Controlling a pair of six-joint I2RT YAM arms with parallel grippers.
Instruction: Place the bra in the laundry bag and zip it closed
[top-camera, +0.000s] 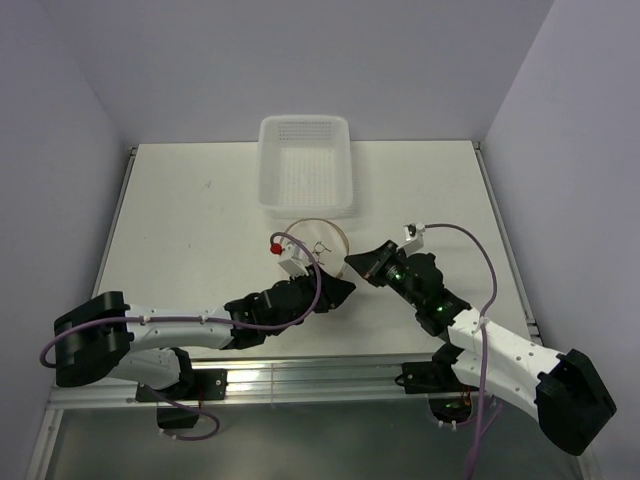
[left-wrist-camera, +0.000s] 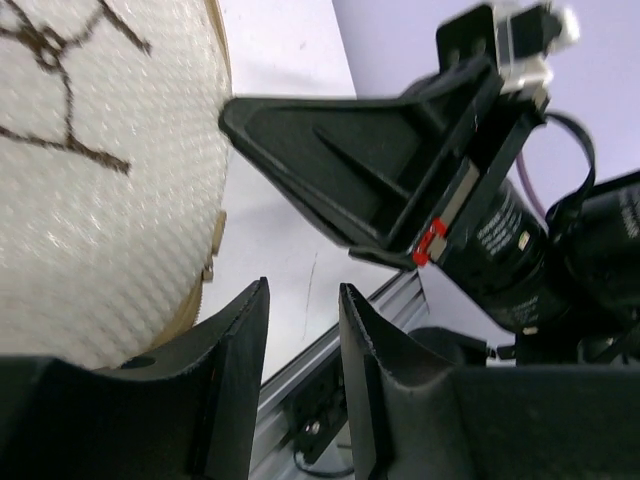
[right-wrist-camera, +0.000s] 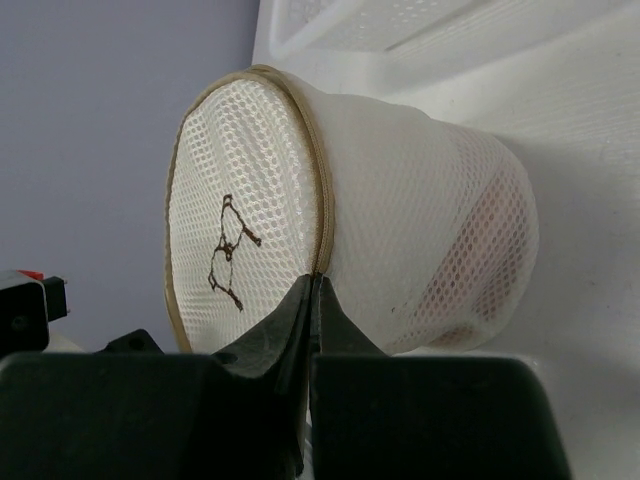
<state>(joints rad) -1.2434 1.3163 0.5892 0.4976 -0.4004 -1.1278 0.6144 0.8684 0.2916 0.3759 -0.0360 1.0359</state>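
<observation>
light: bright, even | shadows: soft | wrist foregrounds: perhaps slightly blurred

Laundry bag: pale mesh cylinder with a tan-trimmed rim, its round lid turned toward my camera, resting on the white table.
Lid mark: thin dark line figure.
Right gripper: fingers pressed together, tips touching the rim seam; I cannot tell whether they pinch anything.
Basket: white, perforated, just beyond the bag.
</observation>
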